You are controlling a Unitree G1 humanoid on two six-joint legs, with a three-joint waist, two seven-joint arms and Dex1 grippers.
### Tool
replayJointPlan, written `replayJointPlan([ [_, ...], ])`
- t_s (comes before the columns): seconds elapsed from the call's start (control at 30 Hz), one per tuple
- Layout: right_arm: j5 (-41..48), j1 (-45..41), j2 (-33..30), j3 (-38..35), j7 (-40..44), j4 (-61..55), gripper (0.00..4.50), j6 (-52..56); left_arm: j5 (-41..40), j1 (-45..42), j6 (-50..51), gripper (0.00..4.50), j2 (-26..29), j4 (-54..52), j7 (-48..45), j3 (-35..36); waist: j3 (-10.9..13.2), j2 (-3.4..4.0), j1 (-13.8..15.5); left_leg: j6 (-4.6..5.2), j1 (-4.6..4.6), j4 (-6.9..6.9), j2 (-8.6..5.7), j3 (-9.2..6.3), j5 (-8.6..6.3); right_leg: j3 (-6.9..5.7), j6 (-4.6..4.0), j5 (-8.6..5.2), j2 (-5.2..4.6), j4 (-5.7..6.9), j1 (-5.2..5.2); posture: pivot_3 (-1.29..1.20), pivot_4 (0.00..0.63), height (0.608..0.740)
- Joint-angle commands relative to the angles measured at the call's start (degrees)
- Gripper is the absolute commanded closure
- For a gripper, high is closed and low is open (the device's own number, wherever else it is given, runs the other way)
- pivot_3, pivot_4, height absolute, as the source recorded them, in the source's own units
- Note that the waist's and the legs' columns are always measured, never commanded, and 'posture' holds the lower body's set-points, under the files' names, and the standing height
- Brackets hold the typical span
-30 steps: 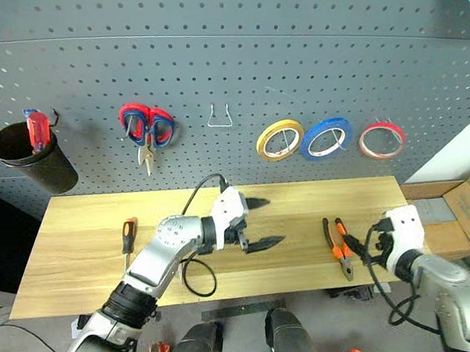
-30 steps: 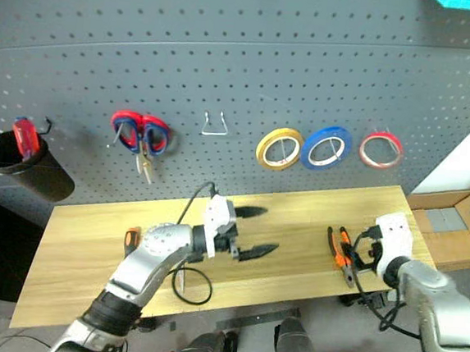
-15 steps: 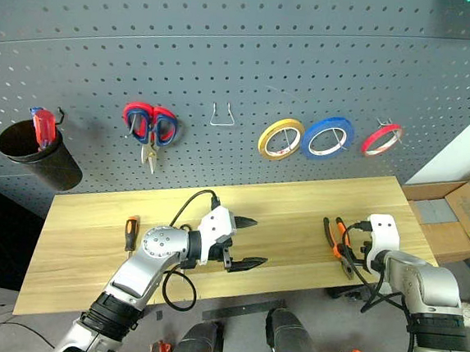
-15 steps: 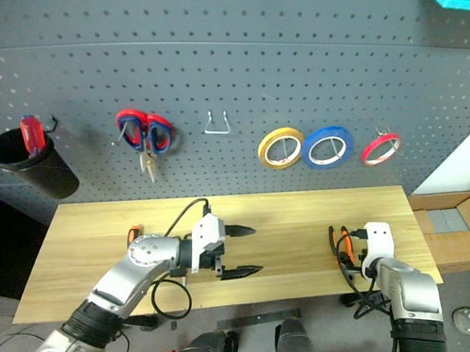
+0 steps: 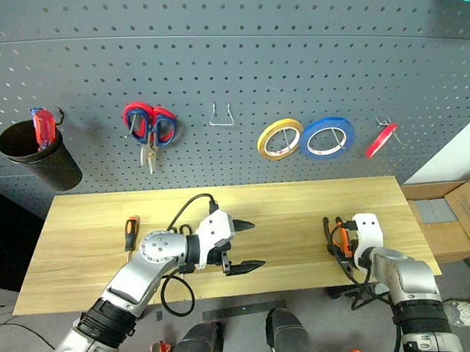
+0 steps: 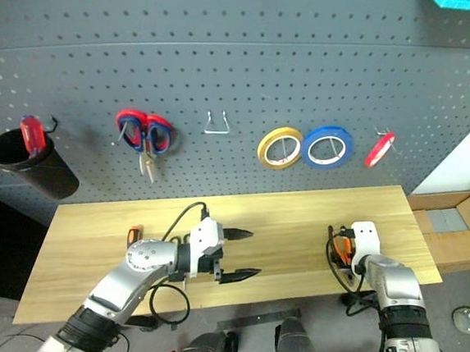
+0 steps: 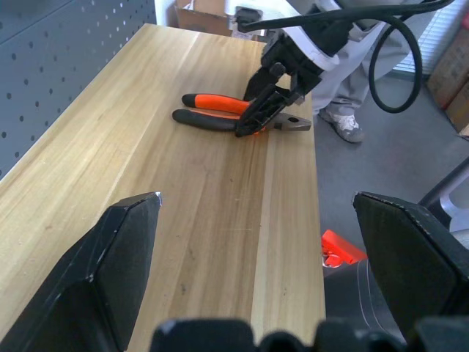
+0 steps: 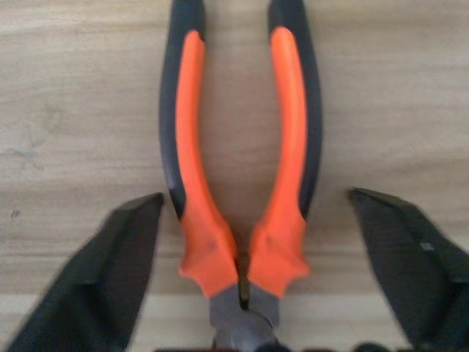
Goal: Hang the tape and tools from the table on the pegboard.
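The right end effector (image 8: 242, 249) sits low over the orange-and-black pliers (image 8: 238, 169) on the desk (image 5: 89, 246), its fingers spread to either side of the handles, not clamped. The left end effector (image 5: 245, 244) hangs wide apart, empty, above mid-desk. The red tape (image 5: 381, 139) hangs on the pegboard (image 5: 229, 52). No legible writing.

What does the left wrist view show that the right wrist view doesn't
Left wrist view: the right gripper from the side, lowered over the pliers, plus the pegboard edge, the table far end and a person's shoe on the floor. Its own left gripper stands wide open over bare wood.

Right wrist view: the pliers' handles and pivot close up, lying between its open fingers, which don't touch them.

Both: the orange-and-black pliers lying flat on the wooden table.
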Motion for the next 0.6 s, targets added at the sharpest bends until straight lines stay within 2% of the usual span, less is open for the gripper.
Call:
replayJointPlan([
  [0.03,-0.2,0.0,0.3,0.1,1.2,0.1,1.69,-0.4,-0.2,0.2,0.1,0.00,0.7,-2.8,0.4,1.1,0.0,0.00,0.0,0.00,0.00,0.00,0.00,0.00,0.00,0.00,0.00,0.00,0.00,0.00,0.00,-0.20,0.220,0.740],
  [0.1,-0.6,0.3,0.2,0.6,1.4,-0.5,2.25,0.1,-0.2,0.1,0.0,0.00,0.9,-2.7,0.8,1.4,0.0,0.01,0.0,0.00,0.00,0.00,0.00,0.02,0.00,0.00,0.00,0.00,0.00,0.00,0.00,-0.20,0.217,0.740],
  [0.23,-0.1,0.9,-1.0,0.8,2.8,-4.9,2.25,1.8,-2.1,-0.7,1.3,0.00,-0.2,-2.6,2.9,3.9,-0.2,0.05,0.0,0.00,0.00,0.00,0.00,0.01,0.00,0.00,0.01,0.00,0.00,0.00,-0.01,-0.20,0.213,0.740],
  [0.37,2.6,4.0,-5.1,2.5,10.7,-18.2,2.25,-1.0,-2.3,-1.8,-2.9,0.00,-4.2,-1.5,9.4,8.7,-0.2,0.14,0.3,-0.01,-0.18,0.02,-0.02,0.09,0.01,0.03,0.03,0.02,0.00,0.05,-0.26,-0.20,0.200,0.740],
  [0.5,16.9,6.6,-5.7,-3.3,22.7,-40.4,2.25,-5.6,0.1,1.6,-13.2,0.00,-11.4,-3.9,22.9,16.2,-0.3,0.12,0.1,-0.22,-0.30,-0.01,0.04,0.25,0.11,0.10,0.11,0.06,0.02,0.01,-0.43,-0.19,0.189,0.740],
  [0.6,25.8,2.8,-2.9,-7.1,26.2,-46.4,2.25,-9.2,4.6,5.2,-19.2,0.00,-13.7,-6.6,29.4,18.1,-0.6,-0.04,0.0,-0.35,-0.30,-0.01,0.48,0.44,0.03,0.19,0.12,0.07,0.41,-0.07,-0.46,-0.15,0.186,0.740],
])
